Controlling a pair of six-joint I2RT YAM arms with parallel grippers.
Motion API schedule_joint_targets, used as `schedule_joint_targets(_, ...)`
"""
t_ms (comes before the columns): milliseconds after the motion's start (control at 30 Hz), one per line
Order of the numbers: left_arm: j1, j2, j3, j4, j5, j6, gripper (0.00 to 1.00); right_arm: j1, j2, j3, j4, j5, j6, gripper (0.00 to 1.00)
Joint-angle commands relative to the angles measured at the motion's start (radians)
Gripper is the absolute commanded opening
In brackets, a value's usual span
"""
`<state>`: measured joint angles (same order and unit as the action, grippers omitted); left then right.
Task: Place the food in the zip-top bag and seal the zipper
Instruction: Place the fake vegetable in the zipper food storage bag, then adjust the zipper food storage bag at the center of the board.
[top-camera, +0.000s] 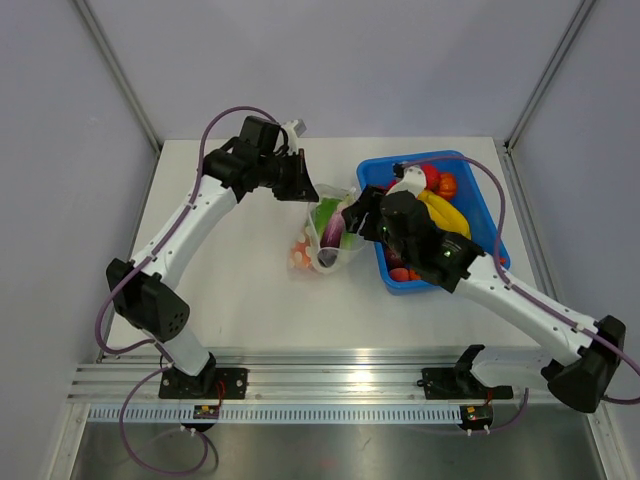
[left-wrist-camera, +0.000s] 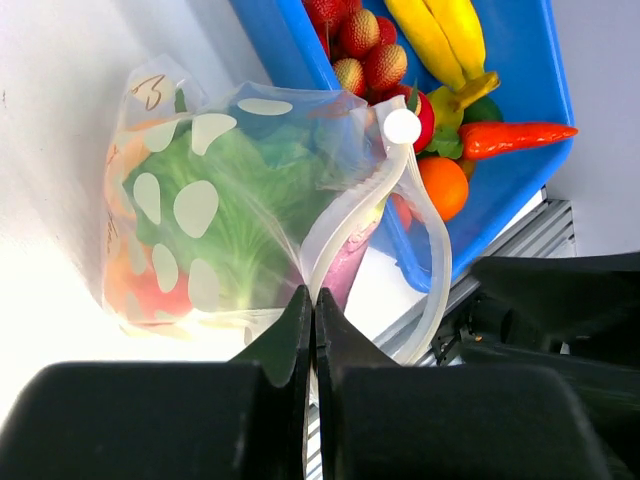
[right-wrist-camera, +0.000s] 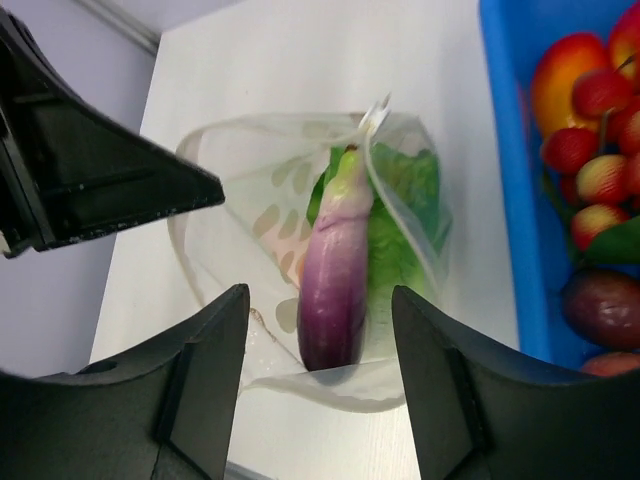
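Holding purple eggplant and lettuce, zip-top bag lies mouth-open on worktop beside blue tray | left fingers closed, pinching bag's mouth edge | right fingers spread open either side of eggplant, clear of it | more toy fruit in tray
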<state>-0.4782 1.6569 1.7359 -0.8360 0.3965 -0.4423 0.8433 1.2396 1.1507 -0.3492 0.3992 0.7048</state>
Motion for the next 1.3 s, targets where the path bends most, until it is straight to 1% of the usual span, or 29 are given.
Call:
schedule_joint_targets(0, 0.006, -0.062, 0.051, 0.046, 0.048, -0.007, 0.00, -0.039, -0.066, 0.030, -0.077, 0.102, -0.056, 0.66)
schedule_joint_targets(67, 0.006, -0.063, 0.054, 0.051, 0.047, -0.010, 0.00, -0.082, -0.063, 0.024, -0.099, 0.073, -0.051, 0.66)
schedule_joint_targets(100, 0.007, -0.065, 0.057, 0.052, 0.050, -0.012, 0.00, -0.131, -0.055, 0.023, -0.109, 0.016, -0.050, 0.66)
schedule_joint_targets(167, 0.006, -0.065, 0.060, 0.051, 0.053, -0.012, 0.00, -0.156, -0.046, 0.015, -0.116, -0.031, -0.050, 0.65)
schedule_joint_targets(267, 0.007, -0.063, 0.067, 0.048, 0.051, -0.013, 0.00, -0.158, -0.025, -0.002, -0.102, -0.092, -0.061, 0.64)
schedule_joint_targets(400, 0.006, -0.063, 0.068, 0.048, 0.053, -0.015, 0.00, -0.158, 0.040, -0.025, -0.057, -0.210, -0.073, 0.63)
schedule_joint_targets(467, 0.006, -0.062, 0.068, 0.048, 0.054, -0.015, 0.00, -0.156, 0.061, -0.034, -0.034, -0.238, -0.068, 0.62)
schedule_joint_targets(533, 0.007, -0.063, 0.071, 0.043, 0.051, -0.013, 0.00, -0.156, 0.101, -0.031, -0.037, -0.244, -0.062, 0.57)
schedule_joint_targets(567, 0.007, -0.065, 0.071, 0.043, 0.050, -0.010, 0.00, -0.158, 0.116, -0.031, -0.034, -0.250, -0.059, 0.51)
schedule_joint_targets(600, 0.007, -0.066, 0.071, 0.038, 0.048, -0.009, 0.00, -0.158, 0.121, -0.032, -0.027, -0.250, -0.056, 0.33)
schedule_joint_targets(667, 0.012, -0.069, 0.068, 0.034, 0.044, -0.003, 0.00, -0.156, 0.123, -0.029, -0.019, -0.232, -0.056, 0.10)
schedule_joint_targets(700, 0.015, -0.072, 0.064, 0.028, 0.042, 0.001, 0.00, -0.156, 0.123, -0.013, -0.022, -0.229, -0.063, 0.02)
schedule_joint_targets(733, 0.018, -0.075, 0.044, 0.023, 0.042, 0.011, 0.00, -0.158, 0.124, 0.004, -0.027, -0.226, -0.071, 0.00)
schedule_joint_targets(800, 0.026, -0.092, 0.007, 0.031, 0.027, 0.022, 0.00, -0.158, 0.130, 0.082, -0.045, -0.246, -0.108, 0.00)
schedule_joint_targets(867, 0.049, -0.085, 0.025, 0.020, 0.027, 0.025, 0.00, -0.156, 0.138, 0.151, -0.057, -0.288, -0.126, 0.00)
schedule_joint_targets(900, 0.055, -0.063, 0.057, -0.012, 0.025, 0.028, 0.00, -0.153, 0.153, 0.234, -0.079, -0.304, -0.143, 0.00)
schedule_joint_targets(933, 0.062, -0.056, 0.095, -0.031, 0.018, 0.031, 0.00, -0.147, 0.159, 0.275, -0.089, -0.312, -0.148, 0.00)
schedule_joint_targets(967, 0.062, -0.049, 0.188, -0.046, -0.010, 0.042, 0.00, -0.142, 0.170, 0.309, -0.097, -0.313, -0.152, 0.00)
schedule_joint_targets(1000, 0.062, -0.033, 0.224, -0.076, -0.015, 0.047, 0.00, -0.132, 0.175, 0.351, -0.097, -0.313, -0.148, 0.00)
schedule_joint_targets(1067, 0.062, -0.010, 0.293, -0.110, -0.030, 0.065, 0.00, -0.125, 0.188, 0.357, -0.093, -0.290, -0.134, 0.00)
schedule_joint_targets(1100, 0.062, 0.007, 0.310, -0.132, -0.038, 0.068, 0.00, -0.122, 0.196, 0.324, -0.074, -0.284, -0.113, 0.00)
schedule_joint_targets(1167, 0.062, 0.014, 0.257, -0.095, -0.050, 0.074, 0.00, -0.121, 0.240, 0.270, -0.039, -0.269, -0.081, 0.00)
schedule_joint_targets(1200, 0.064, 0.020, 0.187, -0.084, -0.054, 0.071, 0.00, -0.121, 0.262, 0.221, -0.034, -0.267, -0.046, 0.00)
schedule_joint_targets(1267, 0.064, 0.053, 0.148, -0.077, -0.047, 0.071, 0.00, -0.121, 0.309, 0.190, -0.030, -0.272, -0.012, 0.00)
